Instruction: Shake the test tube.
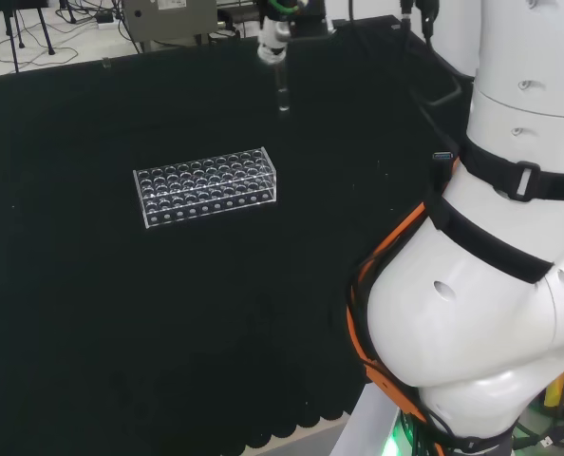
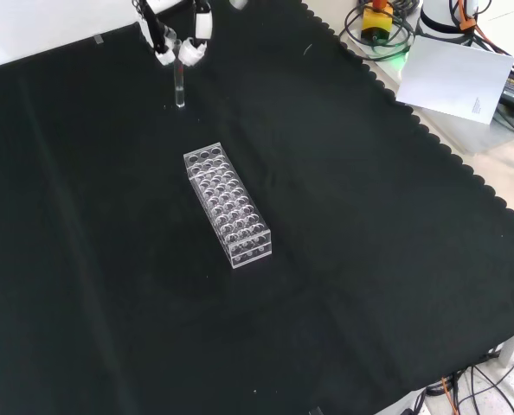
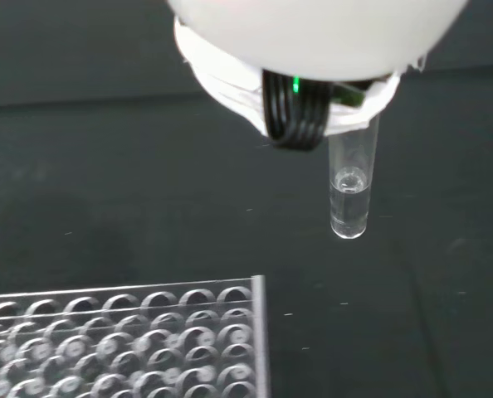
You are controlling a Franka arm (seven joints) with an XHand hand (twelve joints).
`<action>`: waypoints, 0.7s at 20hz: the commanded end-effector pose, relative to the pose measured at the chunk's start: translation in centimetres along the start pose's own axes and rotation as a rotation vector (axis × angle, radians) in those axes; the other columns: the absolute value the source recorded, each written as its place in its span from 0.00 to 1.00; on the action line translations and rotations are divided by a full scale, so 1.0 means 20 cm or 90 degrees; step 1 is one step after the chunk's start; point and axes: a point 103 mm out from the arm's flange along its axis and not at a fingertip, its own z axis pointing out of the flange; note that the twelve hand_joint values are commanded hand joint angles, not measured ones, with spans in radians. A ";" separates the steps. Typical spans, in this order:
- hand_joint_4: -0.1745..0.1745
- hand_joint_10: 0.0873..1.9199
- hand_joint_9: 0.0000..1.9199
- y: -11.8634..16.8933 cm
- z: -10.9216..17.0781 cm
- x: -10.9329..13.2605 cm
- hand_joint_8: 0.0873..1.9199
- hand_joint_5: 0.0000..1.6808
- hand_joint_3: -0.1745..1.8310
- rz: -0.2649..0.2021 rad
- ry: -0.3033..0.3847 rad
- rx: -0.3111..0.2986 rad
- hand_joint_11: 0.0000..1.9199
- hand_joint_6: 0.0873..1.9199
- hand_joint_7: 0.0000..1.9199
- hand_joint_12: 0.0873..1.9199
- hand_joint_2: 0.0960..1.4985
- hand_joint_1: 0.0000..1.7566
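A clear glass test tube (image 3: 350, 195) hangs upright with a little clear liquid at its bottom. The hand (image 2: 177, 45) pinches its upper end between white fingertips (image 1: 272, 46), high above the cloth. In the head view the test tube (image 1: 282, 90) is behind the rack and to its right; in the front view the test tube (image 2: 179, 85) is above the rack's far end. The clear plastic tube rack (image 1: 206, 185) stands on the black cloth with its holes unfilled as far as I can see; the rack (image 2: 228, 204) also shows in the front view and the rack (image 3: 130, 336) in the wrist view.
The arm's white links (image 1: 491, 247) take up the head view's right side. A sheet of white paper (image 2: 456, 78) and cables lie beyond the cloth's scalloped edge (image 2: 430, 138). Black cloth (image 2: 352, 259) spreads wide around the rack.
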 end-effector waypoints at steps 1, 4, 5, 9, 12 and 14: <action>0.00 0.47 0.70 -0.01 -0.01 -0.05 0.20 0.83 0.50 0.013 0.000 -0.002 0.62 0.03 0.76 0.48 0.30 0.83; 0.00 0.47 0.70 -0.01 0.01 0.02 0.20 0.83 0.50 -0.005 0.007 0.002 0.62 0.03 0.76 0.48 0.30 0.83; 0.00 0.47 0.70 -0.01 0.01 0.04 0.20 0.83 0.50 -0.012 0.010 0.003 0.62 0.03 0.76 0.48 0.30 0.83; 0.00 0.47 0.70 -0.01 0.04 0.16 0.20 0.83 0.50 -0.046 0.024 0.009 0.62 0.03 0.76 0.48 0.30 0.83; 0.00 0.47 0.70 -0.02 0.05 0.25 0.20 0.83 0.50 -0.073 0.027 0.012 0.62 0.03 0.76 0.48 0.30 0.83; 0.00 0.47 0.70 -0.02 0.04 0.29 0.20 0.83 0.50 -0.087 0.029 0.013 0.62 0.03 0.76 0.48 0.30 0.83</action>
